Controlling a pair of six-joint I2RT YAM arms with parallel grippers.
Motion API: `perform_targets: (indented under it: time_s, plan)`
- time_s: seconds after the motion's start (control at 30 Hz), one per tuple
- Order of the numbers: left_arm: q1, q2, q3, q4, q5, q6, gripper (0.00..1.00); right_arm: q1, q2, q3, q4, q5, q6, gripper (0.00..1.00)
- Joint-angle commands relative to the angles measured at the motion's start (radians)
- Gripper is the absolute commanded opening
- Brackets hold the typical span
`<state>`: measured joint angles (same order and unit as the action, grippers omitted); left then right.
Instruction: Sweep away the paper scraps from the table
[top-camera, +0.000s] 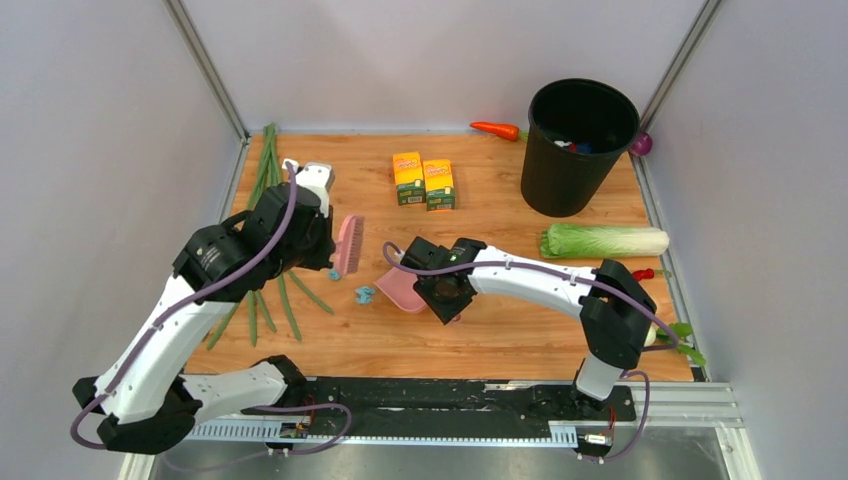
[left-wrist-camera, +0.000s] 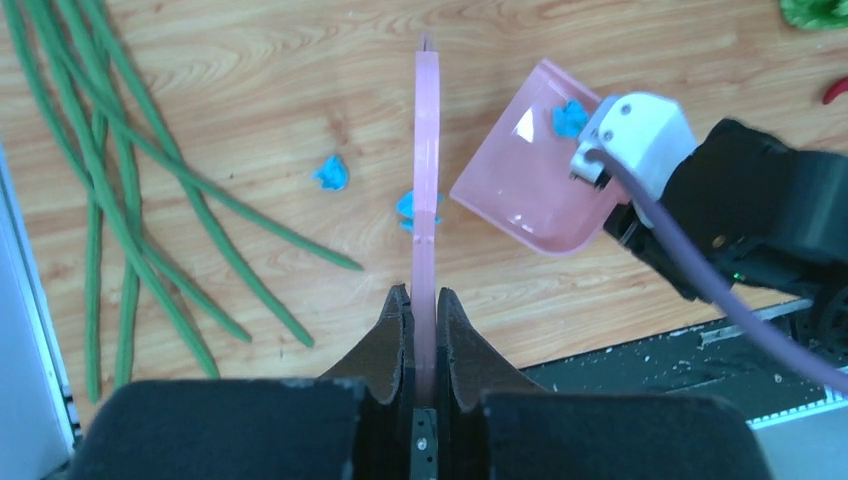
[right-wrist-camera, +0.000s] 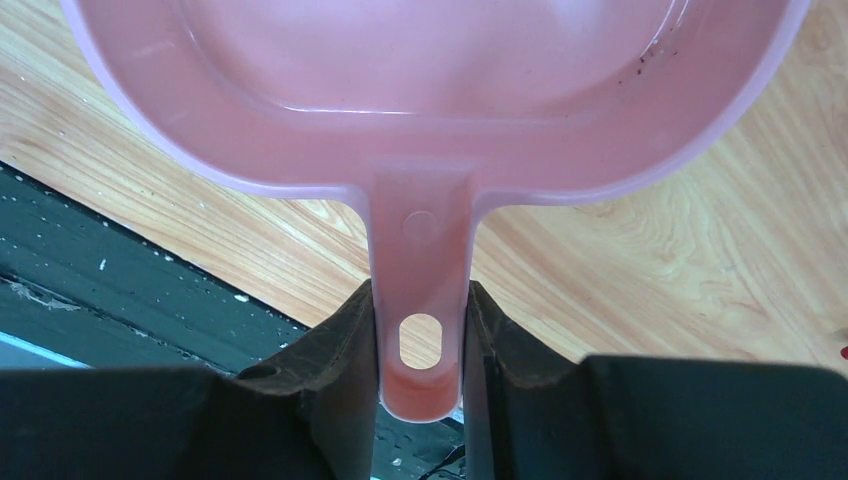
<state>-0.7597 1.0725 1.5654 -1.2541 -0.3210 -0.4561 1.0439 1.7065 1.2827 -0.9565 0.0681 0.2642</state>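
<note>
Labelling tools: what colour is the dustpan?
The dustpan is pale pink, clearest in right wrist view.

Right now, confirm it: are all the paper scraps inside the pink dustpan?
No: in the left wrist view two paper scraps lie on the table, outside the dustpan.

Bright, even light from above; soft shadows on the orange-brown wooden bench (top-camera: 480, 215). White glare on the translucent pink plastic dustpan (left-wrist-camera: 520, 175). Close black fingers (right-wrist-camera: 332, 352) look slightly blurred.
</note>
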Motion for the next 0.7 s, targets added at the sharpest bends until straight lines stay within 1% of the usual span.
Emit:
perform_targets:
  time_s: [0.0, 0.17, 0.37, 0.57, 0.6, 0.67]
  plan:
    - [-0.003, -0.074, -0.062, -0.037, -0.049, -0.091, 0.0, -0.001, 0.022, 0.075, -0.03, 0.039, -0.017, 0.0]
    - [-0.003, -0.152, -0.09, -0.086, -0.058, -0.139, 0.0, -0.025, 0.048, 0.148, -0.039, 0.016, -0.023, 0.0]
    - [-0.003, -0.187, -0.082, -0.137, -0.067, -0.187, 0.0, -0.058, 0.096, 0.262, -0.057, -0.017, -0.04, 0.0]
    - [-0.003, -0.23, -0.111, -0.154, -0.052, -0.236, 0.0, -0.107, 0.14, 0.359, -0.077, -0.051, -0.056, 0.0]
    - [-0.003, -0.235, -0.113, -0.156, -0.046, -0.24, 0.0, -0.116, 0.146, 0.369, -0.079, -0.086, -0.056, 0.0]
    - [-0.003, -0.236, -0.113, -0.159, -0.038, -0.248, 0.0, -0.136, 0.166, 0.4, -0.085, -0.106, -0.056, 0.0]
